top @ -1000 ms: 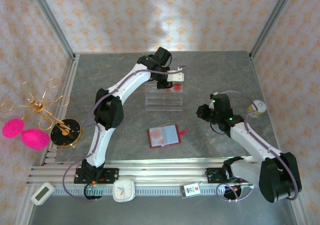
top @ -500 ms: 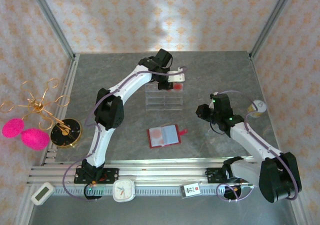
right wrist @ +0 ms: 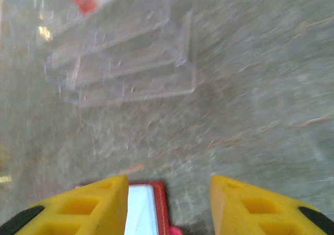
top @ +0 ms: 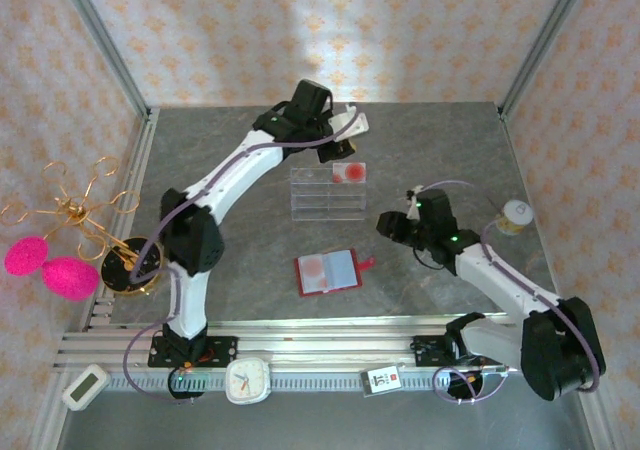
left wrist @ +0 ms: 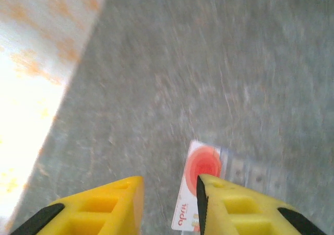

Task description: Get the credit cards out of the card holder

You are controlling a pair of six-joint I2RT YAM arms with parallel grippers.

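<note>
Two jaws-apart, empty: L gripper by rack far edge, R gripper in air to right of card holder.

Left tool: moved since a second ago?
Yes. The left tool has pulled back from the rack toward the far wall, and the card now lies uncovered on the rack.

This looks like a robotics lab's test booth, not a home: wallpaper panels hang on bare aluminium posts, and the left arm and right arm are bolted to a slotted rail fronting a grey tabletop (a clock lies there as a prop).
</note>
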